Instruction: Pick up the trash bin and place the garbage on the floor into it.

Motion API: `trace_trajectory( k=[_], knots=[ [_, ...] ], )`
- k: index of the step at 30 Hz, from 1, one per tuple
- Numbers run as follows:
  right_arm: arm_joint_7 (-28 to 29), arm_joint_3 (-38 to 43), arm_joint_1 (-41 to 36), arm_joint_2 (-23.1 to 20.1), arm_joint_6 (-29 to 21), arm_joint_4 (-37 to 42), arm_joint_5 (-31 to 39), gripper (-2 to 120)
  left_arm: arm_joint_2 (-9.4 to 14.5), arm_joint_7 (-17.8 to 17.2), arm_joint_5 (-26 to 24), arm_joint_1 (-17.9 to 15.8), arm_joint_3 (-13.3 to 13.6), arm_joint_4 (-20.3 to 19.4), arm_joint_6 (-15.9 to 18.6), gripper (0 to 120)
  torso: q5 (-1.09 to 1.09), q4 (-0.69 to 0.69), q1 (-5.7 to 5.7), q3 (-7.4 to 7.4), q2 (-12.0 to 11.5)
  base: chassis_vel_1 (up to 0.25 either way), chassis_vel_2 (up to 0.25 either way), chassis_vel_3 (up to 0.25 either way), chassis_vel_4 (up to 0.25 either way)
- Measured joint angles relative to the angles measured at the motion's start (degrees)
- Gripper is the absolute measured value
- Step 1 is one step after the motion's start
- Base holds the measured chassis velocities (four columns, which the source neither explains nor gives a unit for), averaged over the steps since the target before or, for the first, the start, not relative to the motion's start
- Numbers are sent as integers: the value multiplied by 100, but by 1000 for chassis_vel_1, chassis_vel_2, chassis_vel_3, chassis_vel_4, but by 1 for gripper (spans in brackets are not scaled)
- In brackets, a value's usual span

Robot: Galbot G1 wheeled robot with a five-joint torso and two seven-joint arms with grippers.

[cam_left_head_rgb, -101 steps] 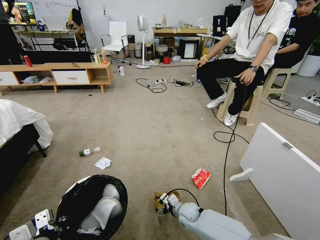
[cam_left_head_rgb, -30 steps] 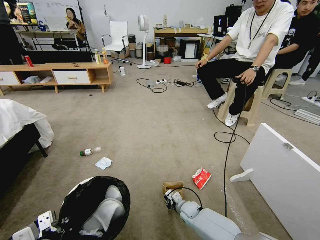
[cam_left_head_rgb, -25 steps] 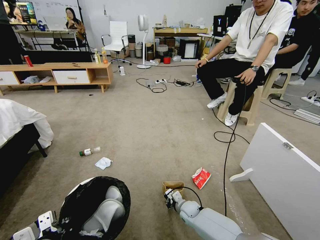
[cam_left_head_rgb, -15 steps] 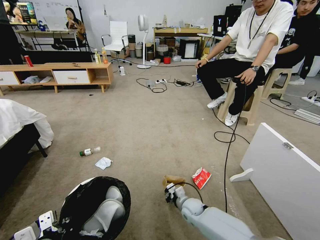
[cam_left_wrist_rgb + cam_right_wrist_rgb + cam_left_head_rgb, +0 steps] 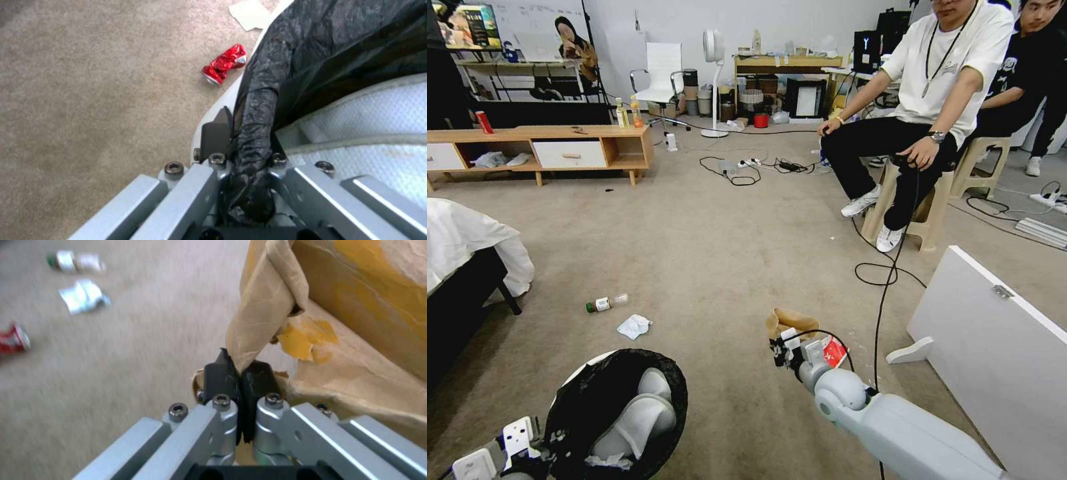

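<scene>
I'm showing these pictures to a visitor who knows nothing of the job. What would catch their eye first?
Probably the right gripper in the near middle of the head view, shut on an edge of the brown paper bag and holding it above the carpet. Next, the trash bin at lower left, its black liner pinched in the left gripper. Then the litter: a bottle and tissue beyond the bin.

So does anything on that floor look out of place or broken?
Yes. Litter lies on the carpet: a small bottle on its side, a crumpled tissue, a crushed red piece beside the trash bin. The paper bag in the right gripper is torn.
</scene>
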Motion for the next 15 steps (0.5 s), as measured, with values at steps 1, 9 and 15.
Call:
trace_trajectory(
  k=[1,9,15],
  knots=[
    [1,167,-20,-90,0,309,2,0,6,-2,-12,-10,14,0,0,1,0,1,0,0,0,0,0,0,0],
    [-446,663,72,-374,481,1731,579,0,32,-31,-118,-81,95,-8,0,1,-1,0,0,0,0,0,0,0,0],
    [-658,738,323,-358,797,2306,1085,0,98,-63,-218,-107,105,-17,0,1,-1,0,0,0,1,0,0,0,0]
  ],
)
